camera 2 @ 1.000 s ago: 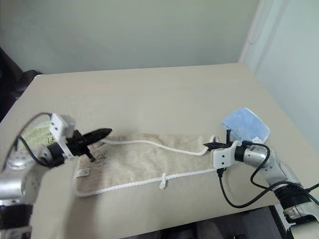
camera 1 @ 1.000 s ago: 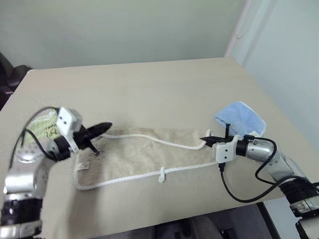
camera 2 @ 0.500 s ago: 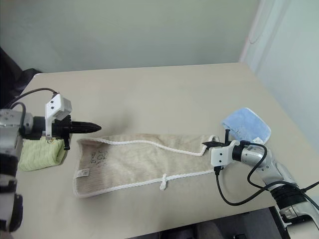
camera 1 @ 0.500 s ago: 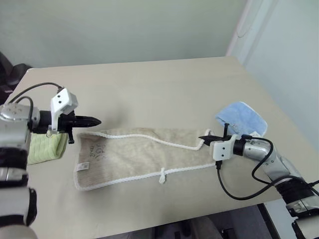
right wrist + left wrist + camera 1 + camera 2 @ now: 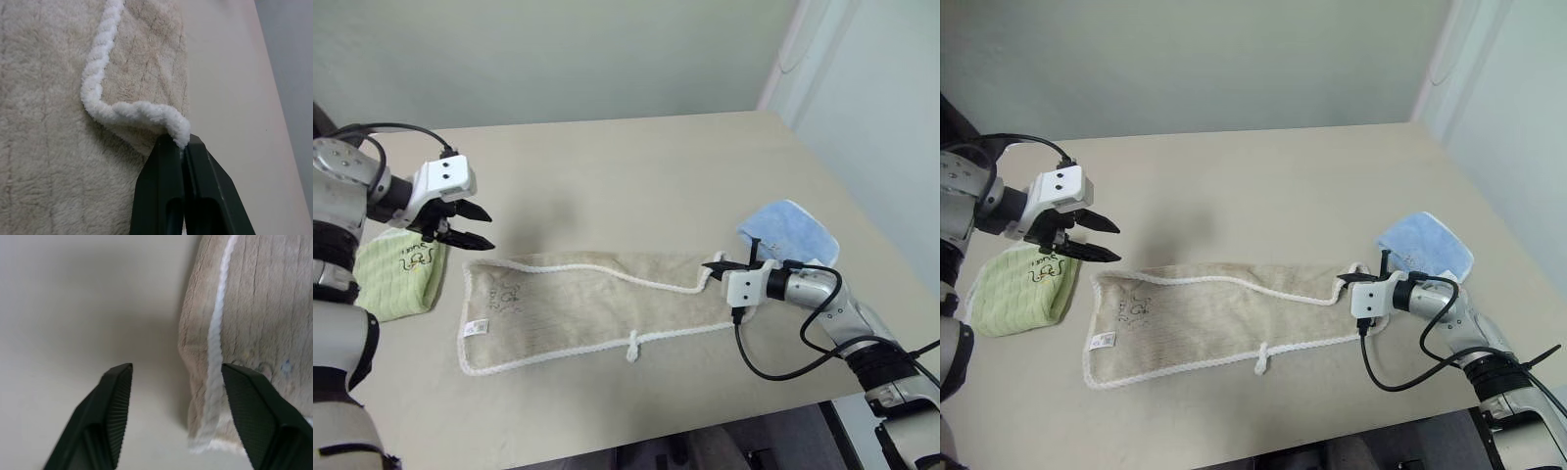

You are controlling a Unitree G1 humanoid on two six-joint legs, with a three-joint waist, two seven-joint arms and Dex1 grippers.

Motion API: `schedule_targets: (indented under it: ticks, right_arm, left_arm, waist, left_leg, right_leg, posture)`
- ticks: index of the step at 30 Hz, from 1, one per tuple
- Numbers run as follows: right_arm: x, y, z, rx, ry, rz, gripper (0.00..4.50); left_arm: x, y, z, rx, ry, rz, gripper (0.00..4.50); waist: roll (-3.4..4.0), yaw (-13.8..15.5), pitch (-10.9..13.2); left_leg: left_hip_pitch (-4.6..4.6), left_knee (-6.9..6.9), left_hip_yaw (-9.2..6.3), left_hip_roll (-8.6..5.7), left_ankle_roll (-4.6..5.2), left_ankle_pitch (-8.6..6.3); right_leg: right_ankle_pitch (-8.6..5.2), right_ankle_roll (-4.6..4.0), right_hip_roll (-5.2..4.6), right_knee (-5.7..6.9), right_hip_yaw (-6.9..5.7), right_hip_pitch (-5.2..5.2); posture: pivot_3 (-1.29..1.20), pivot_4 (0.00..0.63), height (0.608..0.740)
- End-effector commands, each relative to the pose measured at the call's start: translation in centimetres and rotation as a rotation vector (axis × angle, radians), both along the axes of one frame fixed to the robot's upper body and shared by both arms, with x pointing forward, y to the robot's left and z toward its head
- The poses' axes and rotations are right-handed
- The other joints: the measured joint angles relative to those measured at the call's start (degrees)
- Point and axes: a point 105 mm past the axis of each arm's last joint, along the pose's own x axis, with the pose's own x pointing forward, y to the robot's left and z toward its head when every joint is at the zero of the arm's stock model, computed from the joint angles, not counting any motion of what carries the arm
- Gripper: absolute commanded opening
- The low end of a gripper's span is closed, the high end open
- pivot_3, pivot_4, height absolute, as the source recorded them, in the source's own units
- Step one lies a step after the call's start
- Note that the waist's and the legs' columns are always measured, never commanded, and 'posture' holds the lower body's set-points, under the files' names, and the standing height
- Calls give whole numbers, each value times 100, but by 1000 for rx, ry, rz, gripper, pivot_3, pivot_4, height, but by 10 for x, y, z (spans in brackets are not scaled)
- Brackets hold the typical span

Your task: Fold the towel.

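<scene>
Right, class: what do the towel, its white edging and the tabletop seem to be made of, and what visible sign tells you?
Towel: seemingly soft terry or plush cloth, beige, matte; fuzzy ribbed pile in the wrist views.
White edging: thick twisted cord, probably cotton-like yarn; rope-like twist and fluffy surface.
Table: smooth, pale beige, low-sheen top, possibly laminate; no grain shows.

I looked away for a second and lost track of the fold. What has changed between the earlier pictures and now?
The left gripper has moved sideways off the long beige terry towel's left end and opened. That end still lies flat on the table, beside the green folded cloth. The right gripper stays shut on the towel's white corded edge; the light-blue cloth is unmoved.
</scene>
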Motion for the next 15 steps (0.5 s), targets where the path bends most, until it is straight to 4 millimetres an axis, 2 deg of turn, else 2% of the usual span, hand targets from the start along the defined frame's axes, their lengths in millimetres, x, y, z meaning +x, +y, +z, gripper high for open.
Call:
schedule_targets:
  ticks: [1,3,6,8,15]
  right_arm:
    - [4,8,8,8,-34,27,0]
    - [5,10,9,9,-37,31,0]
    - [6,11,9,11,-42,34,0]
    - [6,12,9,16,-45,31,0]
    - [3,12,5,25,-38,23,0]
  left_arm:
    - [-9,4,4,81,55,-63,3168]
    - [-11,6,2,123,74,-79,3168]
    - [-13,7,2,147,97,-83,3783]
    - [-12,7,2,166,98,-97,4378]
    - [-14,9,-16,232,153,-151,4468]
  waist:
    - [0,1,0]
    - [0,0,0]
    - [-1,3,0]
    - [0,7,1]
    - [-1,23,0]
  left_leg:
    - [1,0,0,0,0,0]
    - [0,0,1,0,0,0]
    - [-1,0,0,1,1,0]
    - [-4,1,-1,0,1,0]
    - [-6,1,-1,0,1,0]
  right_leg:
    - [0,0,0,0,0,0]
    - [0,3,0,0,0,-1]
    - [1,4,0,0,-2,-2]
    - [1,4,0,0,-3,-3]
    - [1,5,-1,0,-3,-2]
  posture:
    - [0,150,740]
    - [0,150,740]
    - [0,150,740]
    - [0,150,740]
    - [0,150,740]
